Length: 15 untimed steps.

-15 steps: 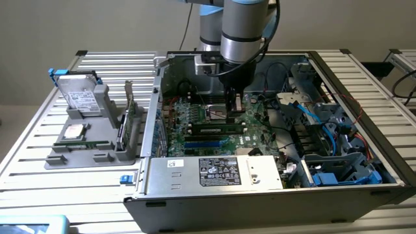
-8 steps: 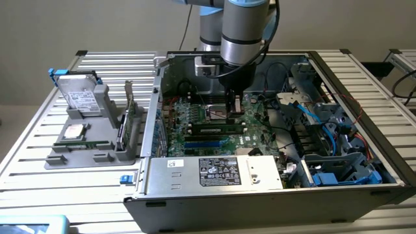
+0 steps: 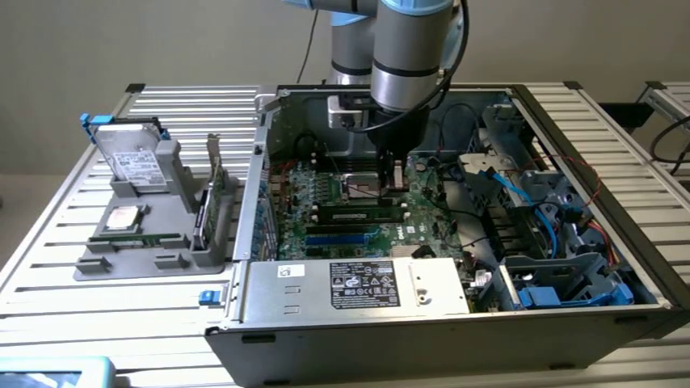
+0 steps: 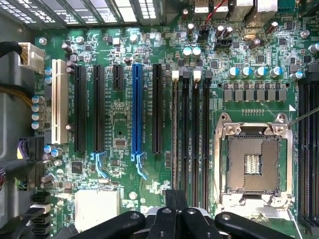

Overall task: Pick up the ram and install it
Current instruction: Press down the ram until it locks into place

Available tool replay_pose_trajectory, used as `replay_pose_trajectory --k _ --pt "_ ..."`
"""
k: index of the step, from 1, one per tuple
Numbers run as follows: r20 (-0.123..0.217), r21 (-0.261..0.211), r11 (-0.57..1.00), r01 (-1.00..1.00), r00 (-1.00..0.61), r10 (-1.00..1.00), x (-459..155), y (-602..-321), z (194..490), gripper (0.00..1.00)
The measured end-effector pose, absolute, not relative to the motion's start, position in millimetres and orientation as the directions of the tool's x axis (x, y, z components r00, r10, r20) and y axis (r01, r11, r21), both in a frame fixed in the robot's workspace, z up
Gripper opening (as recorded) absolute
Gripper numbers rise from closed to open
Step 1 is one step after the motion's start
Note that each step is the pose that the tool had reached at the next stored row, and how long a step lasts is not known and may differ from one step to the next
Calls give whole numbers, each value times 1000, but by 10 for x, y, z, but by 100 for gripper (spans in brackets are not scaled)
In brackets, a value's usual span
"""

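Exterior view: we note the gripper (image 3: pixel 395 179) inside the open computer case (image 3: pixel 431 339), fingers together, low over the motherboard (image 3: pixel 318 198). The ram (image 3: pixel 135 240) stands in a memory slot on the motherboard, inside the case, right by the gripper.

Wrist view: black memory slots (image 4: pixel 185 139) run just ahead of the closed fingertips, and the CPU socket (image 4: pixel 253 162) sits beside them.

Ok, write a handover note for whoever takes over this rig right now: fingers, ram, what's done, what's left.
Gripper: fingers shut, nothing seen in them, above the motherboard near the CPU socket.
Ram: in a memory slot beside the CPU socket, inside the case.
Done: the ram has been picked up and slotted by the socket.
Left: pressing the ram fully home.
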<state>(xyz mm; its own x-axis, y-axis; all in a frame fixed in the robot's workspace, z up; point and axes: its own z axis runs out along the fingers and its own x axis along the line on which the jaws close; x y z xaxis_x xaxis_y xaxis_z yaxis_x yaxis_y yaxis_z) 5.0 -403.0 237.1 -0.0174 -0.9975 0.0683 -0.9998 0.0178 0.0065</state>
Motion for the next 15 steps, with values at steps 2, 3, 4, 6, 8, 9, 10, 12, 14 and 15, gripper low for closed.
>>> replay_pose_trajectory --k 2,3,4,6,8,9,10,12,14,15 --pt "66 6 18 -1000 -18 -998 50 -4030 2354 11" --pt "64 5 18 -1000 -18 -998 50 -4030 2349 11" --pt "62 5 18 -1000 -18 -998 50 -4030 2348 11" --pt "59 4 18 -1000 -18 -998 51 -4029 2343 11" --pt "59 4 18 -1000 -18 -998 50 -4031 2339 11" --pt "59 4 18 -1000 -18 -998 50 -4031 2336 11" --pt "59 4 18 -1000 -18 -998 50 -4032 2335 11" --pt "59 4 18 -1000 -18 -998 50 -4031 2328 11" --pt "57 4 19 -1000 -18 -998 50 -4031 2324 11" --pt "57 4 19 -1000 -18 -998 50 -4031 2321 11"
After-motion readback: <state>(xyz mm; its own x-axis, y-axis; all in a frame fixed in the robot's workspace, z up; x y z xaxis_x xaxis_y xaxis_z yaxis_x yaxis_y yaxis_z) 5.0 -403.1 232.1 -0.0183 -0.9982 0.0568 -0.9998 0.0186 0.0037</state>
